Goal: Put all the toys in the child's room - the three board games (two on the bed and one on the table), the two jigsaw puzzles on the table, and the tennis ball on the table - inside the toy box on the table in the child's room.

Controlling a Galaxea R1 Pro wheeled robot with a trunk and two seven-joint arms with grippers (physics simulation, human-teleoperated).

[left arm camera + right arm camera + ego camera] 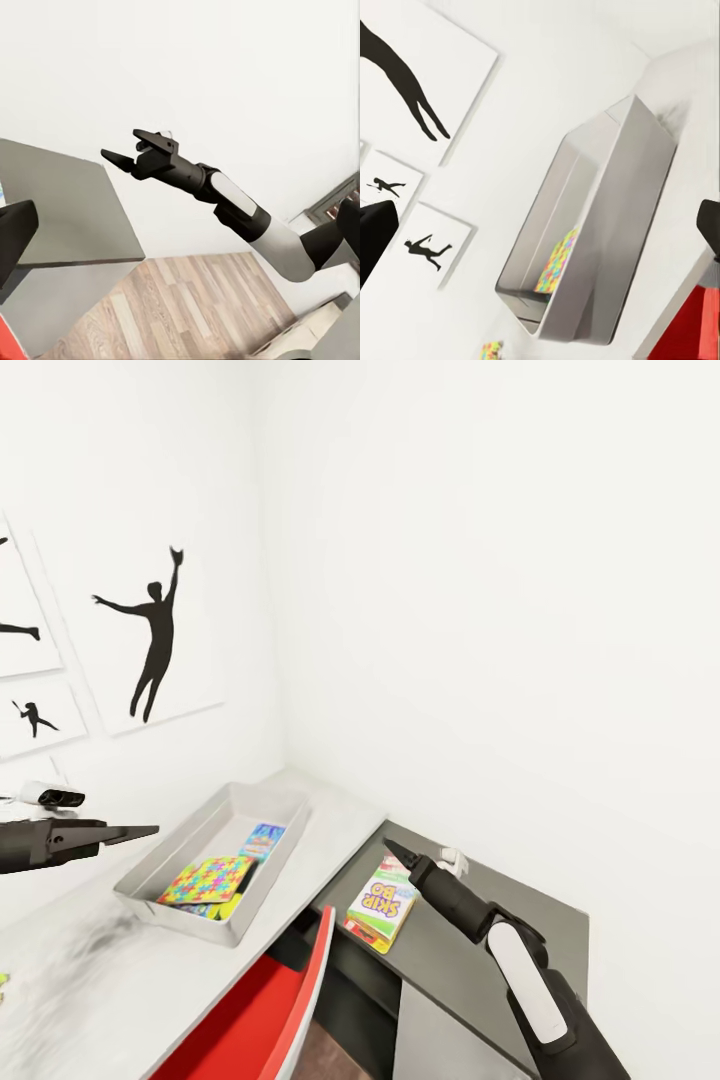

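Toy box [214,838]: one light-grey bin is seen on the light-grey table [340,830], near the wall corner.
Jigsaw puzzles: one mosaic square [208,880] is seen lying inside the bin; a second piece of mosaic [3,985] is cut off at the table's near left edge.
Board games: three are counted, a blue-topped box [262,841] inside the bin beyond the puzzle, a yellow-green one partly under the puzzle, and the SKIP-BO box [383,905] flat on the lower dark-grey wing [500,920].
Right gripper [129,149]: it is held up in the air, away from the SKIP-BO box, fingers spread, nothing held.
Left gripper [120,833]: it is held left of the bin; whether its fingers are apart cannot be told.
Obstacles: a red chair back [300,1000] is seen against the table's front edge, below the bin.
Open room: the wing is bare beyond the SKIP-BO box.
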